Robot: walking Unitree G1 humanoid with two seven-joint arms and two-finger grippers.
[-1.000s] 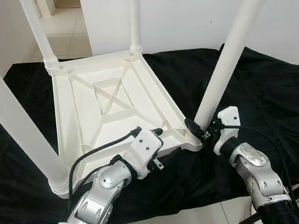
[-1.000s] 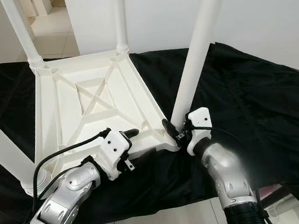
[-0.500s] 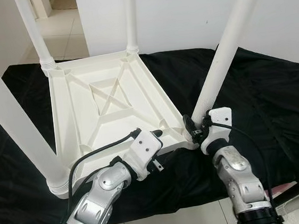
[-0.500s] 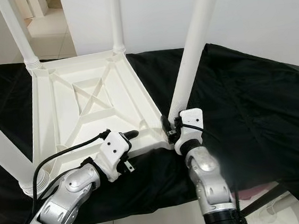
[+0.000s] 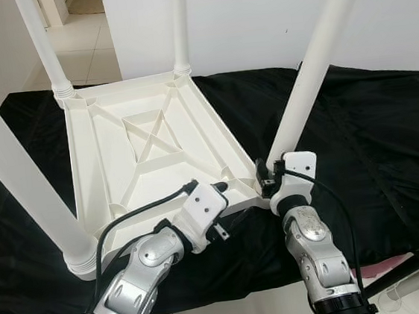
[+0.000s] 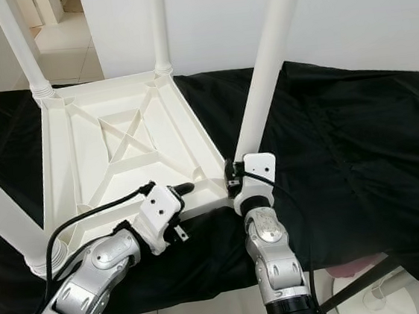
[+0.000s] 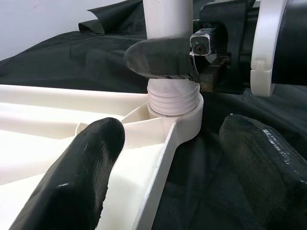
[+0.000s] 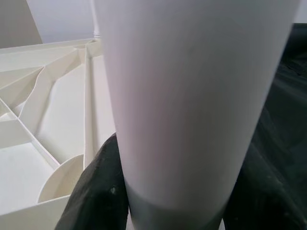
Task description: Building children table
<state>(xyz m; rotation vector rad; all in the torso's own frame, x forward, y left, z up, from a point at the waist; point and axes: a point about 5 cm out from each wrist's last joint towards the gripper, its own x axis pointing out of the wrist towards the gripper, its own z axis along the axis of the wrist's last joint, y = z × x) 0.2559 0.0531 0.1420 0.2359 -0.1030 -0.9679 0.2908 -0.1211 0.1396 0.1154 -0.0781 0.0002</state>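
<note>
While jaws grip, right arm (image 5: 316,243) straightened beneath leg (image 5: 313,71).

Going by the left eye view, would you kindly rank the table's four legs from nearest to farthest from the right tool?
1. Near-right leg, held in the right tool.
2. Far-right leg, behind it.
3. Near-left leg, across the tabletop.
4. Far-left leg, diagonally opposite.

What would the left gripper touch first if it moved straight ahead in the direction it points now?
Most likely the table top's corner socket, where the near right leg screws in. The left gripper straddles the rim there, open. The right gripper, just beyond, clamps that leg. Depth is uncertain.
</note>
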